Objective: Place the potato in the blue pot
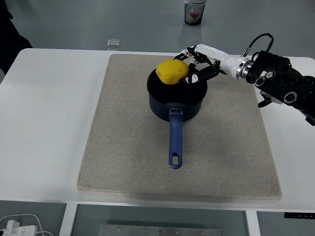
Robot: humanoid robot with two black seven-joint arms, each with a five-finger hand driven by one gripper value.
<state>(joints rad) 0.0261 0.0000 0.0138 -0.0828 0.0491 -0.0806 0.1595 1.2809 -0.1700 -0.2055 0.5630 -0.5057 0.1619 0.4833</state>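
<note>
The yellow potato (172, 72) hangs over the far rim of the blue pot (177, 97), held from the right by my right hand (196, 66), whose fingers are curled around it. The pot stands on the grey mat (133, 132) with its blue handle (175, 142) pointing toward the near edge. My right arm (275, 81) reaches in from the right edge. No left arm shows.
A small clear square thing (113, 43) lies off the white table's far edge, just beyond the mat's far left corner. A cup (195, 12) stands on the floor behind the table. A dark shape (10, 37) fills the top left corner.
</note>
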